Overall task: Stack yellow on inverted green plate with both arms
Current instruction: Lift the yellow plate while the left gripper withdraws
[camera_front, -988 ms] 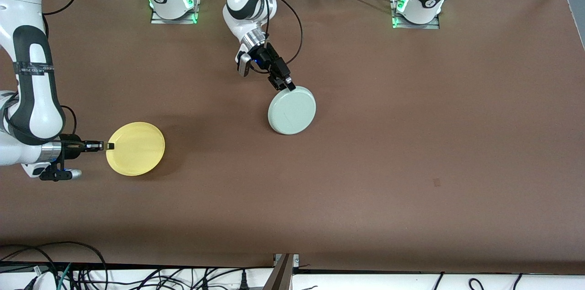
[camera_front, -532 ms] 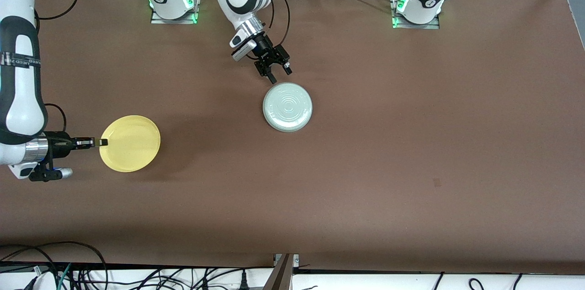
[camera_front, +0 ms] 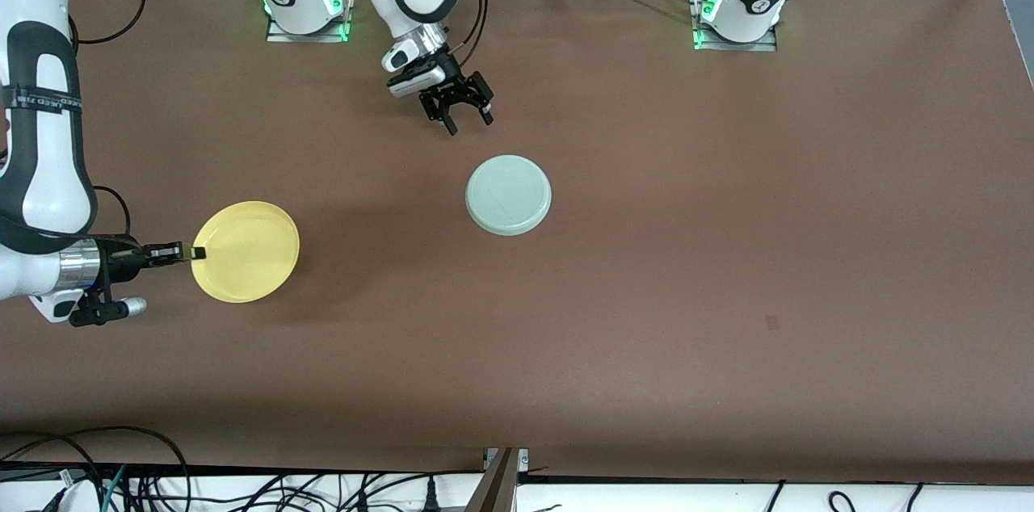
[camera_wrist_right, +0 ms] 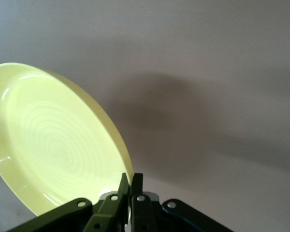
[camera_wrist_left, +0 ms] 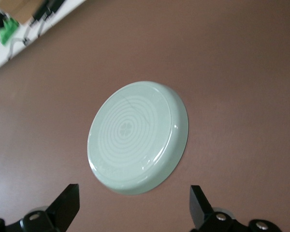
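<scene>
One yellow plate [camera_front: 246,252], one green plate [camera_front: 509,195], two arms.

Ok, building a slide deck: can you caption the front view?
Left claw open above the table near the inverted green plate; right claw pinches the yellow plate by its rim.
</scene>
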Robot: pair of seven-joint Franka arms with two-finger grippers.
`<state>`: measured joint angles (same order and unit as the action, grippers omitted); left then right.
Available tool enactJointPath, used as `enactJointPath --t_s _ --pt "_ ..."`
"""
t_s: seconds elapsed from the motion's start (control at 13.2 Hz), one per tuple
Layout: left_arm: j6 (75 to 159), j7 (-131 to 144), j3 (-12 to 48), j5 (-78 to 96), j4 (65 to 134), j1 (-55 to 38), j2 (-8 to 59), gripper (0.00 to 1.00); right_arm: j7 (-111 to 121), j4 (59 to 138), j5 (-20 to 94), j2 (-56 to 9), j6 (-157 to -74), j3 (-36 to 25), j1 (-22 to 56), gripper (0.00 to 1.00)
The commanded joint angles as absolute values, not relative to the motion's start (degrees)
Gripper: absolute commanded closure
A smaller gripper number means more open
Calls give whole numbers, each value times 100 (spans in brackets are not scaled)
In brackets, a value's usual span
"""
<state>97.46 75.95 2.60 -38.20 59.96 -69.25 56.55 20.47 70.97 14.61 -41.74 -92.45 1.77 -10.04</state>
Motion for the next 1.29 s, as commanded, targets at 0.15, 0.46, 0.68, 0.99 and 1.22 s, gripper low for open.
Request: enactJointPath --t_s 0.15,0.46,0.68,0.99,1.22 --pt "10063 6584 431 -2533 5994 -5689 4941 0 2127 7225 1521 -4122 -9123 264 -836 100" --pt "10011 5575 422 -1286 6003 -4688 4221 0 2066 7242 1529 -4157 -9246 264 -344 100" --pt "9845 4802 404 -967 6038 -4045 3728 0 1786 7374 1721 -4157 -9378 272 -54 100" --pt "9124 3501 404 -880 6029 -3202 3148 0 811 7575 1872 -4140 -9746 264 666 100" --pt "8598 2673 404 -537 6047 -2489 2639 0 406 8145 1986 -4009 -10369 272 1133 100"
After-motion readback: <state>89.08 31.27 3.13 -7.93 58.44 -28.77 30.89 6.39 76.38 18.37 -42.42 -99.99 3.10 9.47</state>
